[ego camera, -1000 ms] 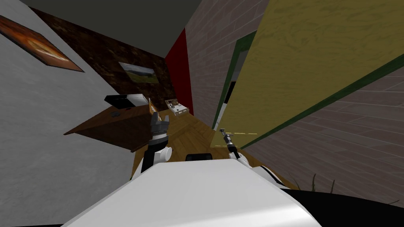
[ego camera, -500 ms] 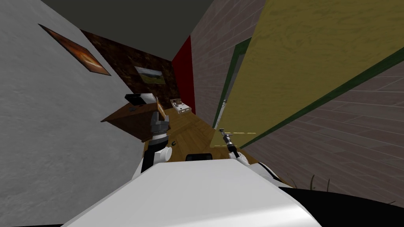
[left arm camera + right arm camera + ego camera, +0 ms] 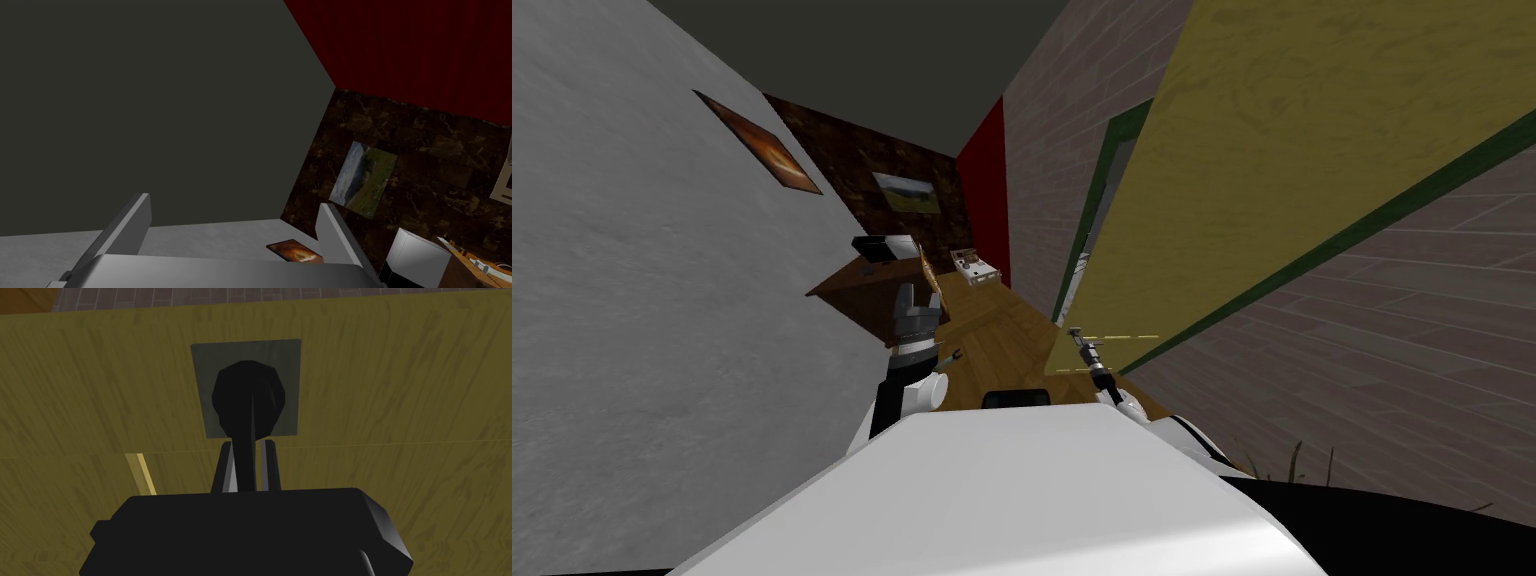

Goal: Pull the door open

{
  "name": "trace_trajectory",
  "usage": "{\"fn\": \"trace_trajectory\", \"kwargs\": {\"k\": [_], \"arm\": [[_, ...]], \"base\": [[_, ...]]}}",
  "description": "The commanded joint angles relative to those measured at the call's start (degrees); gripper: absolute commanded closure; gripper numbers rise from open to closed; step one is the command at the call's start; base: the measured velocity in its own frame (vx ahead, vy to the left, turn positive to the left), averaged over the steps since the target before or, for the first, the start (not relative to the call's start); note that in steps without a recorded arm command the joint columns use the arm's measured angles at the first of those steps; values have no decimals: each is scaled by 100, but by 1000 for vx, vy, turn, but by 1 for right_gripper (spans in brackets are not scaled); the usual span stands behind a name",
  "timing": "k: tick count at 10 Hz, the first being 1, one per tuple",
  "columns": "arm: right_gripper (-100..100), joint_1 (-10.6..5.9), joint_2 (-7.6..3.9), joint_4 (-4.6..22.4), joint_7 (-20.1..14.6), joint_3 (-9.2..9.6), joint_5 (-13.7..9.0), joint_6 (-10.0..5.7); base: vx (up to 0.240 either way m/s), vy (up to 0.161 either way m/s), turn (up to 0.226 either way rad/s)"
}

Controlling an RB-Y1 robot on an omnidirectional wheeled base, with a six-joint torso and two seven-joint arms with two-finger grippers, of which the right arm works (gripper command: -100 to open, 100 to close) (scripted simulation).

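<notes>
Yellow-brown wood grain marks the door (image 3: 1272, 170), which stands on the right of the passage in a green frame (image 3: 1312, 265) set into a brick wall. Its black handle (image 3: 248, 395) sits on a grey plate (image 3: 287, 358) low on the near part of the leaf. The right gripper (image 3: 248, 450) has closed almost fully on that handle, its two thin fingers pressing either side of the narrow neck just under the rounded head. The leaf appears to stand a little off the frame at its far edge, so the job looks to be in its pulling stage.

To do this well, the robot should draw the handle along the door's own arc rather than straight back, letting the wrist turn with the leaf. The neck is slim and the blades hold little of it, so a sideways tug could slip them off. The left gripper (image 3: 917, 297) is raised on the left near a wooden table (image 3: 857, 290), fingers spread wide and holding nothing; it is best kept there, clear of the swing.
</notes>
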Motion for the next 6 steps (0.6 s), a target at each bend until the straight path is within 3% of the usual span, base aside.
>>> {"fn": "trace_trajectory", "kwargs": {"k": [1, 4, 5, 6], "arm": [[100, 86, -61, 73, -101, 78, 35, -189], [100, 126, -95, 82, -138, 100, 42, -254], [100, 288, -234, 119, -287, 189, 73, -518], [100, 288, -234, 119, -287, 189, 73, -518]], "base": [[-194, -52, 139], [-94, -31, 31], [-105, -75, 219], [-148, -79, 146]]}}
